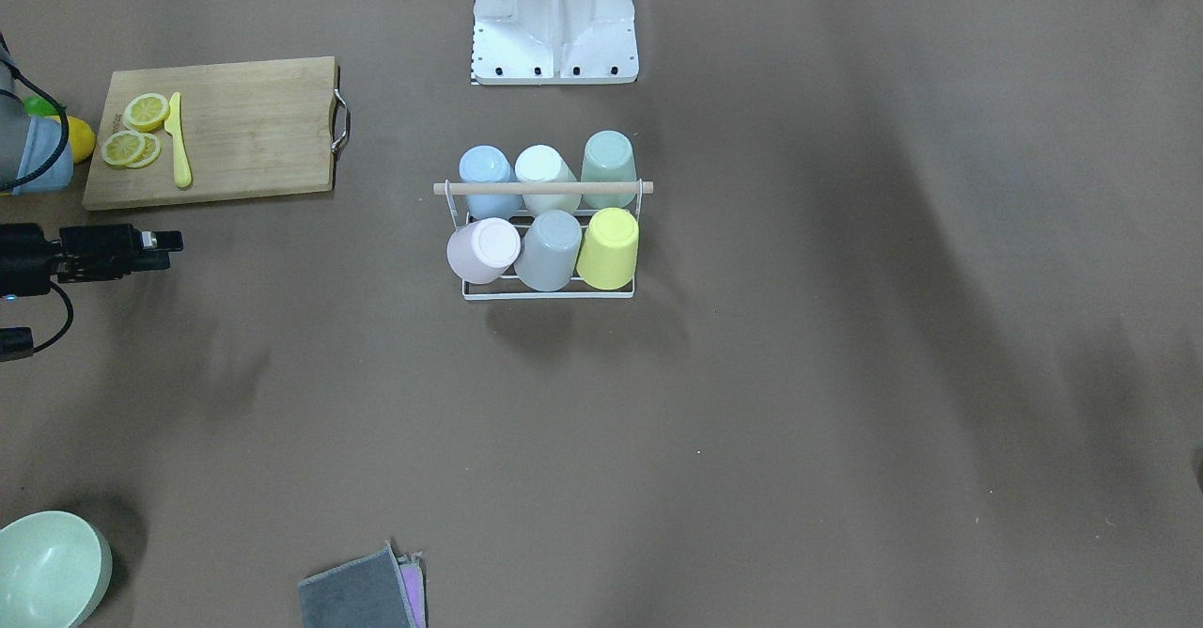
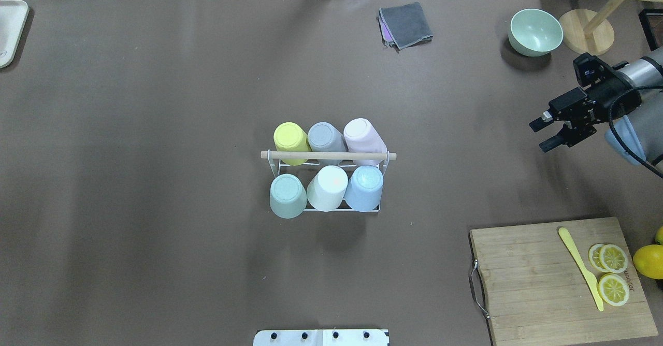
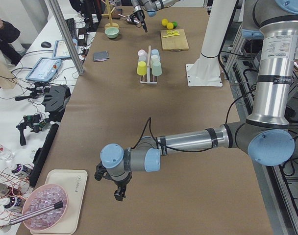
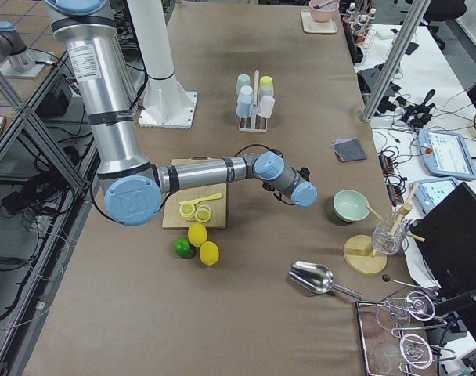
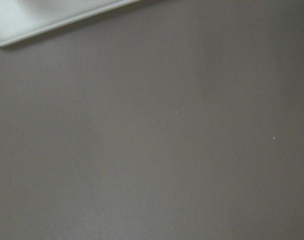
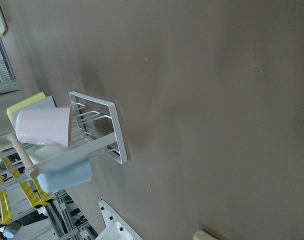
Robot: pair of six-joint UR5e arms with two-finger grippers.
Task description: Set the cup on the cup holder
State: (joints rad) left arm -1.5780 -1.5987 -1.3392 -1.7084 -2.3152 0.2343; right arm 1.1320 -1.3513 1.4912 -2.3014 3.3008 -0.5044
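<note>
The white wire cup holder (image 2: 328, 155) with a wooden rod handle stands at the table's middle. Several cups hang upside down on it: yellow (image 2: 289, 137), grey (image 2: 325, 136) and pink (image 2: 362, 133) on the far row, green (image 2: 287, 196), white (image 2: 328, 186) and blue (image 2: 365, 186) on the near row. The right wrist view shows the holder (image 6: 99, 131) from the side. My right gripper (image 2: 544, 134) is open and empty, far to the holder's right. My left gripper (image 3: 118, 192) shows only in the exterior left view, low over the table by a tray; I cannot tell its state.
A wooden cutting board (image 2: 549, 294) with lemon slices and a yellow knife (image 2: 581, 266) lies at the near right, a lemon (image 2: 648, 261) beside it. A green bowl (image 2: 535, 31) and wooden stand (image 2: 587, 38) are behind the right gripper. A grey cloth (image 2: 406, 24) lies far back. A white tray (image 2: 10, 30) is far left.
</note>
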